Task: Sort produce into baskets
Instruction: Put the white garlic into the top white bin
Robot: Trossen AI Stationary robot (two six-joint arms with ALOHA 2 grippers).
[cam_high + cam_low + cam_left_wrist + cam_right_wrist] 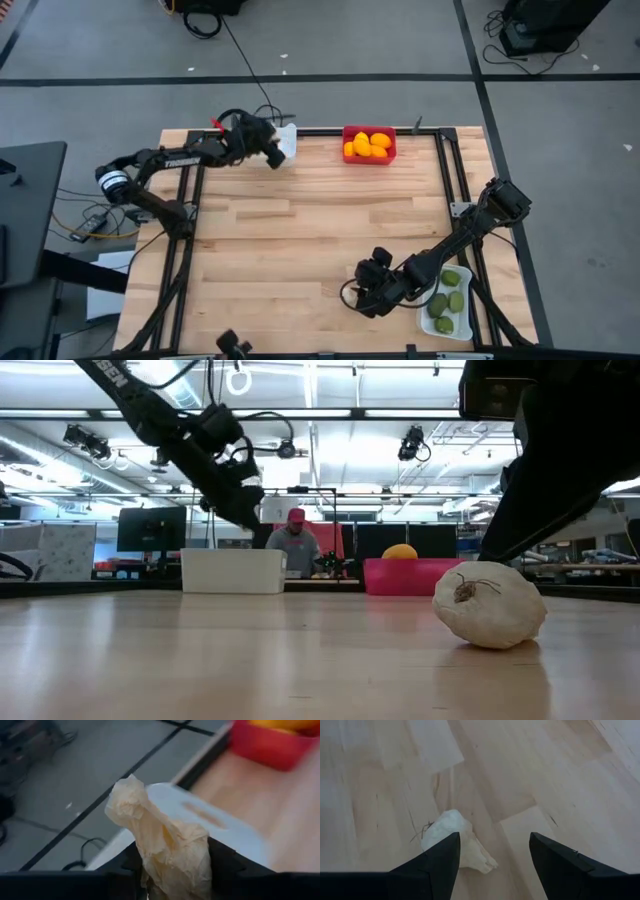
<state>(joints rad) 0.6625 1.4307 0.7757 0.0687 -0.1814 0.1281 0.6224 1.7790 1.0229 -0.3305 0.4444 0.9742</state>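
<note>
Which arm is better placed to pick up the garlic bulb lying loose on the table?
The right. Its open pincer hangs just above the whitish papery garlic bulb on the wooden table. The left pincer is far off over the white plastic basket, already shut on another garlic bulb.

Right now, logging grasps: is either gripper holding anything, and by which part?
The left gripper holds a garlic bulb by its lower body, papery top sticking out, at the white basket. The right gripper is open, holding nothing.

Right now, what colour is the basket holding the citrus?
Red. The basket with the orange and yellow citrus shows best in the high view.
</note>
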